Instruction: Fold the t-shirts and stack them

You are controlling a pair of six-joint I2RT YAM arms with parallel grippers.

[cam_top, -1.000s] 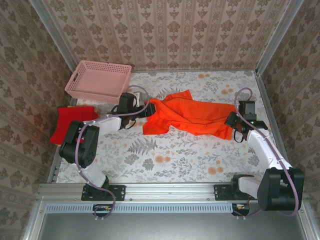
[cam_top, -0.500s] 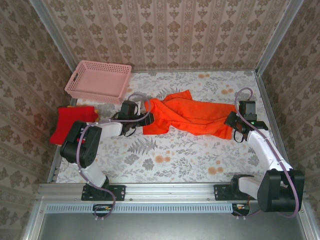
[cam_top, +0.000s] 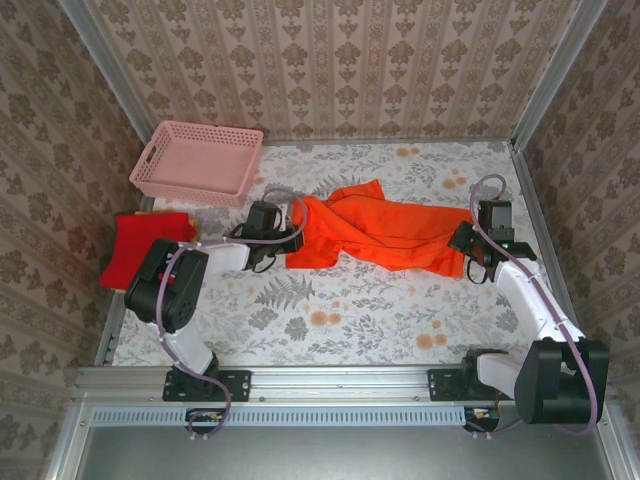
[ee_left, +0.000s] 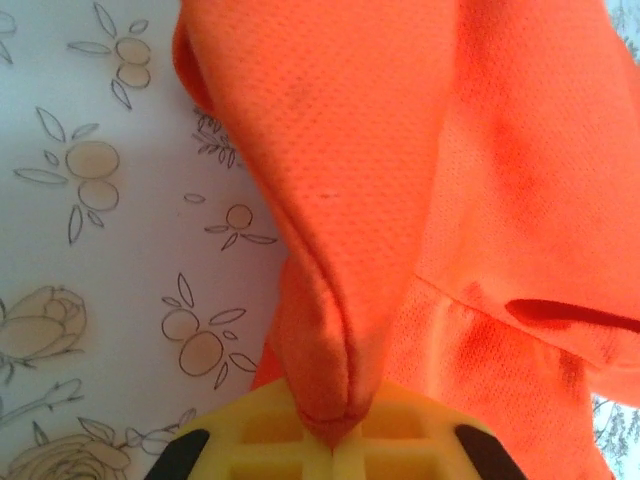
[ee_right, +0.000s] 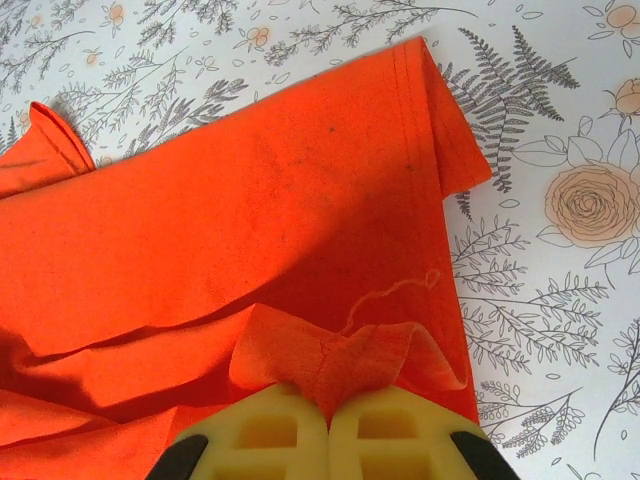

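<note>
A bright orange t-shirt (cam_top: 385, 232) lies crumpled across the middle of the table. My left gripper (cam_top: 292, 237) is shut on its left edge; a pinched fold of orange cloth (ee_left: 325, 390) rises from between the yellow fingers (ee_left: 262, 440). At the shirt's right end my right gripper (cam_top: 466, 246) is shut on a bunched bit of the orange hem (ee_right: 335, 362) between its yellow fingers (ee_right: 400, 435). A deeper red t-shirt (cam_top: 140, 243) sits folded at the table's left edge, apart from both grippers.
A pink lattice basket (cam_top: 198, 162) stands at the back left, just behind the red shirt. Patterned walls and metal rails close the table on three sides. Bare floral tablecloth (cam_top: 350, 310) stretches in front of the orange shirt.
My left gripper moved down to the orange shirt's left edge and shut on it. The right arm has stayed put, still gripping the shirt.
</note>
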